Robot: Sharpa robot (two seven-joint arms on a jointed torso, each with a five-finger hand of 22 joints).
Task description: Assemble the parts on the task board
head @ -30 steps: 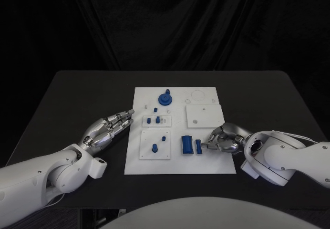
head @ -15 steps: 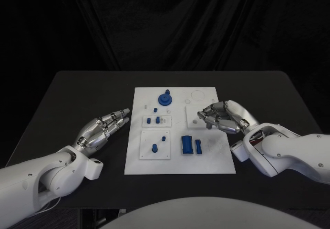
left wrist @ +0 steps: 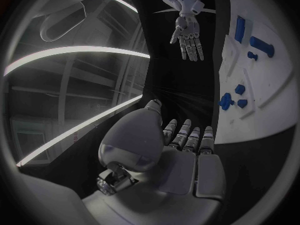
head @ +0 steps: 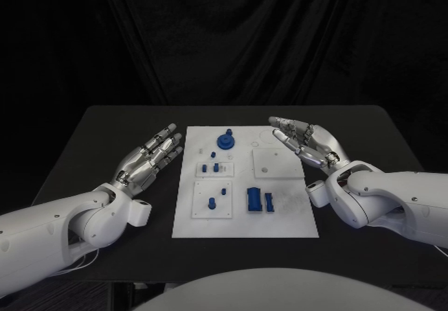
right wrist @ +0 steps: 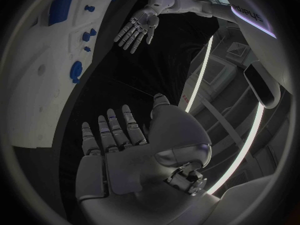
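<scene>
The white task board (head: 280, 214) lies in the middle of the black table. On it sit a round blue part (head: 225, 138) at the far end, small blue pegs (head: 213, 168) in the left blocks, and two long blue blocks (head: 254, 198) near the front. My left hand (head: 151, 157) hovers flat beside the board's left edge, fingers straight and apart, holding nothing. My right hand (head: 306, 144) is raised over the board's far right corner, palm facing inward, fingers spread, empty. The left wrist view shows the right hand (left wrist: 187, 34) and the board (left wrist: 275, 105); the right wrist view shows the left hand (right wrist: 137, 27).
A raised white square plate (head: 277, 162) sits on the board's right half. Bare black table (head: 103, 142) surrounds the board on all sides, with dark curtain behind.
My right hand let go near the long blue blocks, rose toward the board's far right corner and opened with the palm facing inward. My left hand stretched flat and moved farther along the board's left edge. The camera view shifted slightly.
</scene>
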